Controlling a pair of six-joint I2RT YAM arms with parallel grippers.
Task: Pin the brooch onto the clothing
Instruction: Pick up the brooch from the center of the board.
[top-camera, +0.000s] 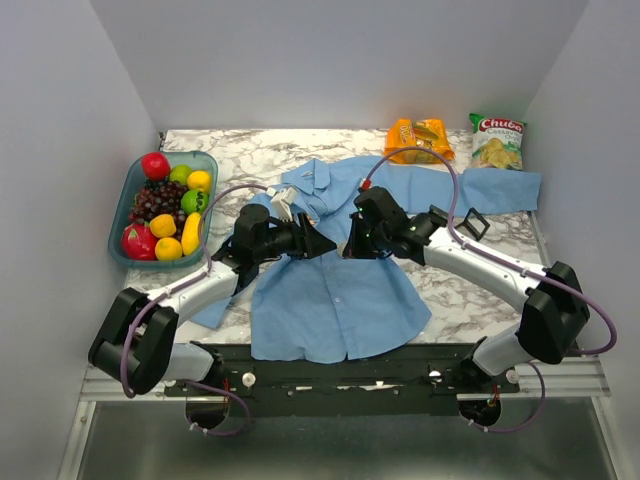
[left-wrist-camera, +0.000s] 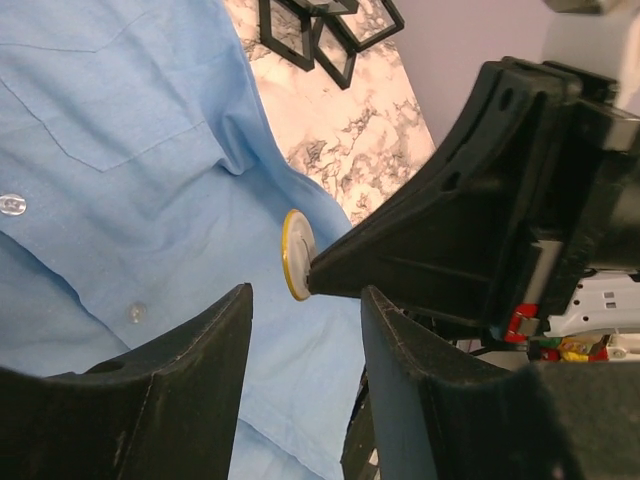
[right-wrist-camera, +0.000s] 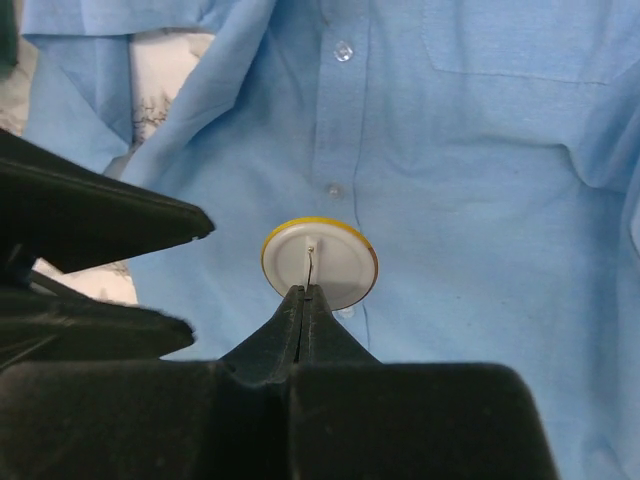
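The clothing is a light blue shirt lying flat on the marble table, collar to the far side. My right gripper is shut on the brooch, a small round disc. I see its white back, yellow rim and thin wire pin. The closed tips pinch it at the pin, just above the button row. In the left wrist view the brooch stands edge-on at the shirt front. My left gripper is open and empty, its fingers just left of the brooch. The brooch shows small in the top view.
A teal tray of fruit stands at the back left. Two snack bags lie at the back. Small black square trays sit on the table right of the shirt.
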